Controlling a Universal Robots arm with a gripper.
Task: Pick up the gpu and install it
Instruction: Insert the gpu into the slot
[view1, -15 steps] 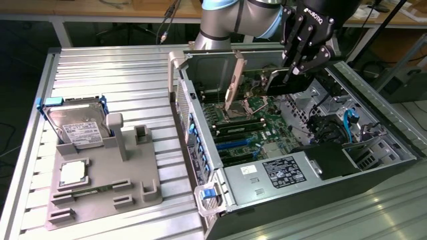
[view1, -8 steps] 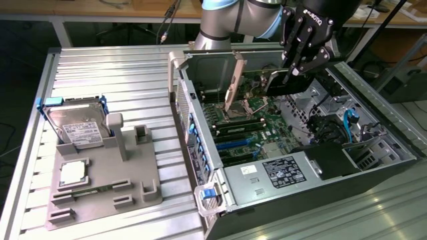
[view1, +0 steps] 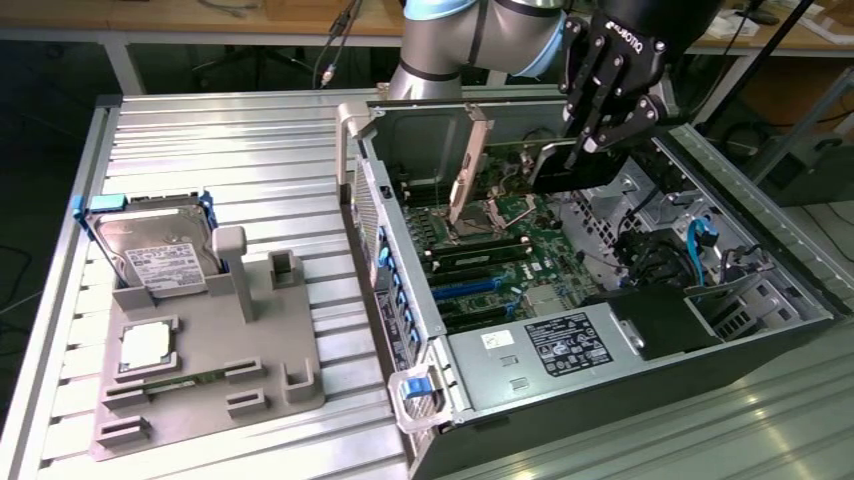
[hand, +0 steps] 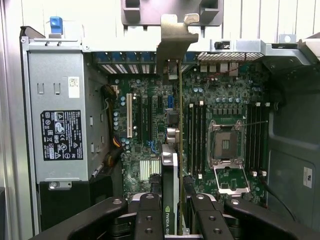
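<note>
The fingers (hand: 149, 215), partly closed, clamp the gpu (hand: 170, 175) by its two faces, so the card stands edge-on over the motherboard (hand: 145, 115). Its silver bracket (hand: 175, 35) faces the rear wall of the open computer case (view1: 387, 160), apparently to line its edge up with an expansion slot. It is not seated. The case lies on the ribbed tabletop (view1: 240, 150).

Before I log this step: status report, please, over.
Status: gripper shut on gpu. Card edge-down over motherboard in open case, not seated. No obstacle seen beneath.
</note>
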